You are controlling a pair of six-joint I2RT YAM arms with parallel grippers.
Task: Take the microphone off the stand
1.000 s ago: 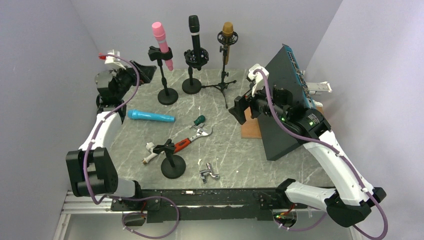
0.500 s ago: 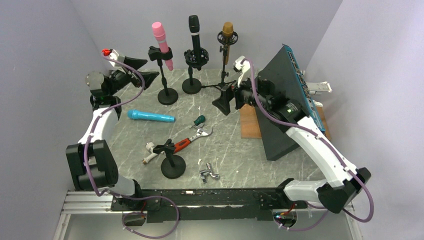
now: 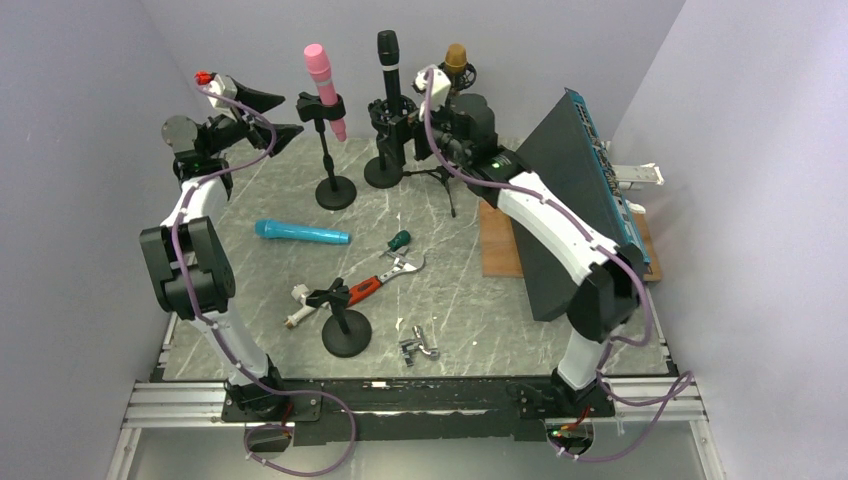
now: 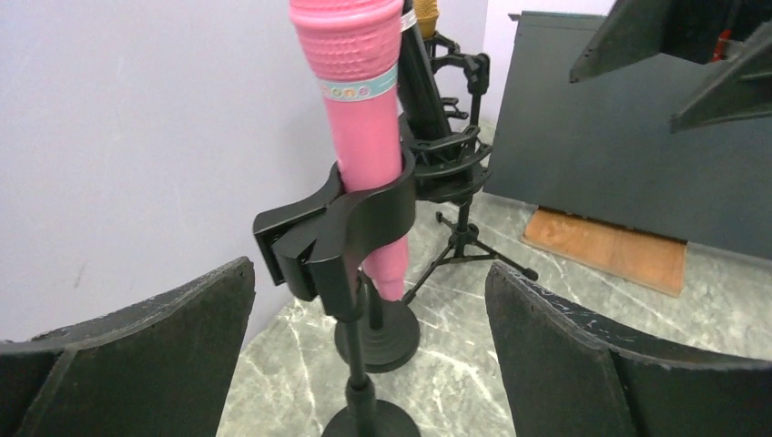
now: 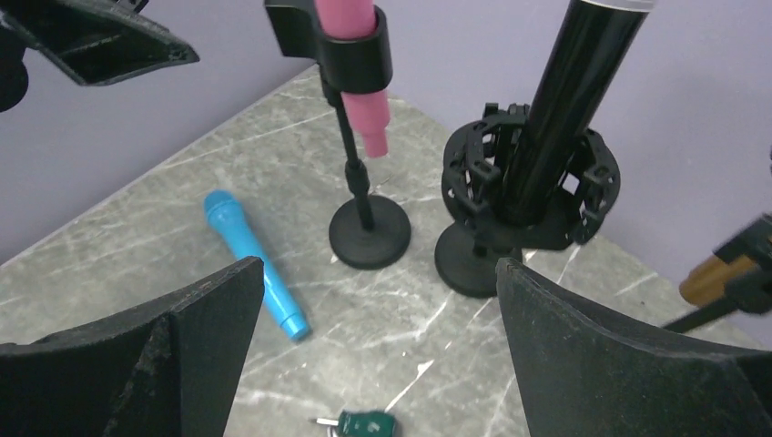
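A pink microphone (image 3: 322, 85) stands tilted in the clip of a black stand (image 3: 334, 190) at the back left. My left gripper (image 3: 272, 116) is open just left of it, level with the clip. In the left wrist view the pink microphone (image 4: 360, 100) and its clip (image 4: 337, 218) sit ahead, between the open fingers (image 4: 182, 346). A black microphone (image 3: 388, 60) stands in a shock mount, a gold one (image 3: 456, 60) on a tripod. My right gripper (image 3: 412, 118) is open, close beside the black microphone's mount (image 5: 533, 187).
A blue microphone (image 3: 300, 233) lies loose on the table, also in the right wrist view (image 5: 238, 241). An empty stand (image 3: 345, 325), a red-handled wrench (image 3: 385, 275), a green key fob (image 3: 399, 240) and a metal fitting (image 3: 420, 345) lie at the front. A dark panel (image 3: 570, 200) leans on the right.
My left gripper is still beside the pink microphone's clip. My right arm has swung left and back, from in front of the panel to the black microphone's stand.
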